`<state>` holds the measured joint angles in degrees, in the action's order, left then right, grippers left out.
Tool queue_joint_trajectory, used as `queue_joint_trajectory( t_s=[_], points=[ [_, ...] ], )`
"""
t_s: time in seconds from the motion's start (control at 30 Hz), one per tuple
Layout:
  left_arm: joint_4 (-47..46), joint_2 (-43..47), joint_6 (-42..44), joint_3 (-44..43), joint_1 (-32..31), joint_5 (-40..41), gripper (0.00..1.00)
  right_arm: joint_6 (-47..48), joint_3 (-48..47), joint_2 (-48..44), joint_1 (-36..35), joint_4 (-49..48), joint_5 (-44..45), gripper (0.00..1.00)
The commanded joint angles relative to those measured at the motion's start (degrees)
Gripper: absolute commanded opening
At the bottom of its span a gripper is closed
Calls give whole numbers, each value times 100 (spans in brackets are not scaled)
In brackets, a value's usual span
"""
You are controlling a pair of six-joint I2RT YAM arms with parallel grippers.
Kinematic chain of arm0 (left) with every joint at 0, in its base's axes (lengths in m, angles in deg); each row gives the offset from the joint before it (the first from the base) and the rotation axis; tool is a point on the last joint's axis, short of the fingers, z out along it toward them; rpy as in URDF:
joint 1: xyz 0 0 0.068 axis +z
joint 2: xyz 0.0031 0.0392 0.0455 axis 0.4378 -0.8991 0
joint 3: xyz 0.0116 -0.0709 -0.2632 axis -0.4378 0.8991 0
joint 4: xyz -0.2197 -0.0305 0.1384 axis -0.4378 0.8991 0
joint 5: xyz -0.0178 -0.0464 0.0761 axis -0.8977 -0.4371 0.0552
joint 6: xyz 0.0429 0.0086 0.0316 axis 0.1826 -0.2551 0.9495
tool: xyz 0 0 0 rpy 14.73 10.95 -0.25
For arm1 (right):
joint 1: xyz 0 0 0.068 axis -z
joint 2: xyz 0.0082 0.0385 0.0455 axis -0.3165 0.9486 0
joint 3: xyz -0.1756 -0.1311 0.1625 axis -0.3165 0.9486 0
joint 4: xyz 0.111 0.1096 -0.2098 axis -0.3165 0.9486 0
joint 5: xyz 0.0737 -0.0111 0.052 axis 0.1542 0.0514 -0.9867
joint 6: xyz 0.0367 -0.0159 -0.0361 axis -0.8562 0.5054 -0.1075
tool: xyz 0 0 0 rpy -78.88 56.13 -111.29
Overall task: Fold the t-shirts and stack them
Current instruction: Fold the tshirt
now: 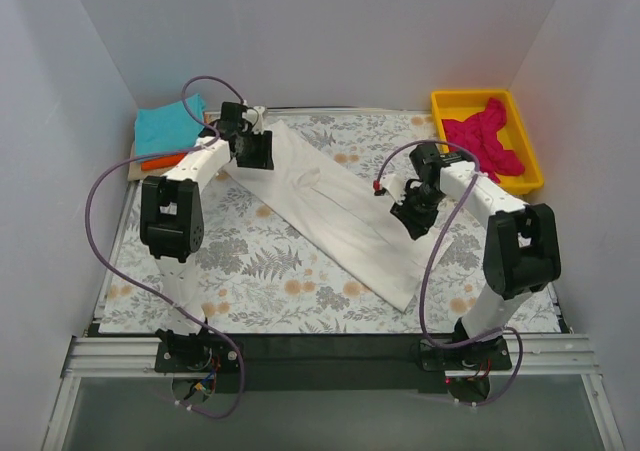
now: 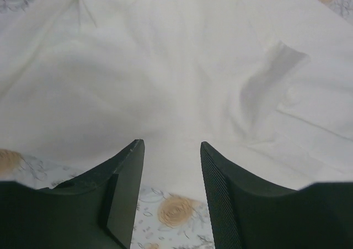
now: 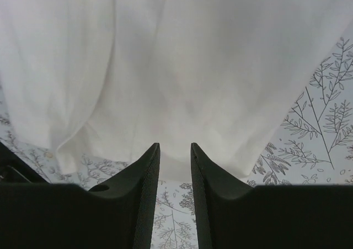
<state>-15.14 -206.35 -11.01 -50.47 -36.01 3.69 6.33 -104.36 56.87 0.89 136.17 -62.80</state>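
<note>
Broadly, a grey floral table cloth [image 1: 260, 271] covers the work surface and fills the middle of the top view. Across it lies the cream-white t-shirt [image 1: 330, 206], spread flat as a long band that slants from the upper left of centre down to the lower right of centre.

Next in size, the left arm [image 1: 175, 206] rises along the left side of the frame and reaches to the shirt's upper-left end. The right arm [image 1: 515, 241] stands at the right and bends inward to the shirt's right edge.

A yellow bin [image 1: 455, 101] sits at the upper right, with the magenta-pink t-shirt [image 1: 485, 136] crumpled inside it. At the upper left the teal t-shirt [image 1: 165, 126] lies folded, and the orange t-shirt [image 1: 160, 160] shows as a strip at its lower edge.

The left gripper [image 1: 252, 151] is over the cream-white shirt's upper-left end. In the left wrist view its jaws stand apart and nothing lies between them, while the cloth's edge sits just ahead of the fingers [image 2: 124, 166].

The right gripper [image 1: 412, 216] is at the shirt's right edge. In the right wrist view its jaws are parted by a narrow gap. Table cloth shows through that gap, and the white hem lies at the fingertips [image 3: 151, 152], ungripped.
</note>
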Motion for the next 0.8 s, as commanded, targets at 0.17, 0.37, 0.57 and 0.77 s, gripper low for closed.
queue_joint_trajectory(
  t_s=[0.17,0.37,0.57,0.77],
  points=[
    [-279,483,-860,1382,-235,70,36,-130,372,876,51,-773,829,25],
    [-175,-88,-773,909,-235,431,29,-226,1102,869,-405,-773,558,21],
    [440,-1581,-19,-1075,-217,695,28,-762,1447,1140,-1740,-791,-250,21],
    [741,-2883,326,-3345,-226,98,32,-1562,139,1993,-2962,-870,-1147,29]
  ],
)
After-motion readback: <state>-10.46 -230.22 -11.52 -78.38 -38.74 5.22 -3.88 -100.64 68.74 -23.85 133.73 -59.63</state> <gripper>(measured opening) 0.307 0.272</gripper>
